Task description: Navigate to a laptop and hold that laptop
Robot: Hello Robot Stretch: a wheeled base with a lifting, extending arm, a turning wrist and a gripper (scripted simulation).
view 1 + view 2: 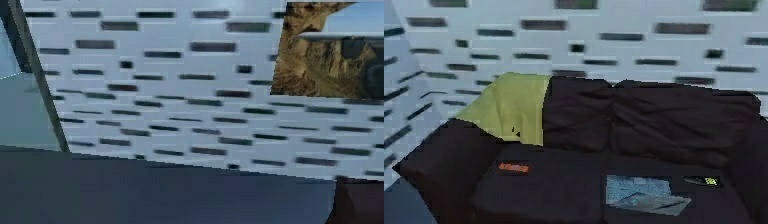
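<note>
Of the fingers, these pictures do not let me tell the state.

The laptop I cannot place with certainty. The nearest candidate is a flat grey-blue thing (pixel 646 193) at the lower right of the arm side view. It lies on the seat of a dark sofa, but its shape is too vague to name. On the same seat, a small orange thing (pixel 513 167) lies left of centre. A small dark thing with a green mark (pixel 702 181) lies at the right. The sofa (pixel 644 115) has a yellow-green cover (pixel 514 105) on its upper left part.

The main risk, in my judgement, is reaching for the wrong flat thing. A second risk is pushing the small things off the seat edge.

Room is tight. In the forward view a dark surface (pixel 150 190) crosses the whole bottom. The dashed white wall (pixel 170 80) rises directly behind it, with a landscape picture (pixel 330 60) at the upper right. Driving ahead looks blocked, so any approach should be slow.
</note>
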